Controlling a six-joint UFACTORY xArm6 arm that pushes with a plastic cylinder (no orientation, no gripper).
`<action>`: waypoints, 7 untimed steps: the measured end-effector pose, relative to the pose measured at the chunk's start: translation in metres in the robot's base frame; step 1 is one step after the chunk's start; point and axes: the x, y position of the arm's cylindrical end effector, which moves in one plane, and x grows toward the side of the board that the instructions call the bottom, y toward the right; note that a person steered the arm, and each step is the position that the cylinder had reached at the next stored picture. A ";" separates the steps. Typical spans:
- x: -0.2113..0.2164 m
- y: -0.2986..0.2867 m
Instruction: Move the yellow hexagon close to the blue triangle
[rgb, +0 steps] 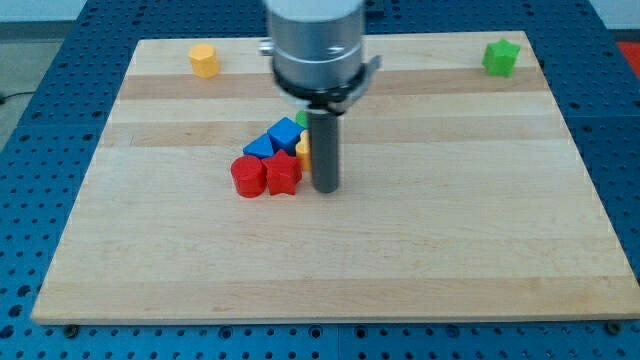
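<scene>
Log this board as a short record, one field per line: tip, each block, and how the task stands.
tip: my tip at the cluster's right edge, beside the red star
yellow hexagon: alone near the view's top left, far from the cluster
blue triangle: in the cluster, above the red cylinder
blue cube: right of the blue triangle
red star: right of the red cylinder
yellow block: mostly hidden behind the rod, shape unclear
green star: view's top right
task: not yet done
</scene>
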 end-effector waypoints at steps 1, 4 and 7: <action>-0.052 0.057; -0.272 0.069; -0.272 -0.002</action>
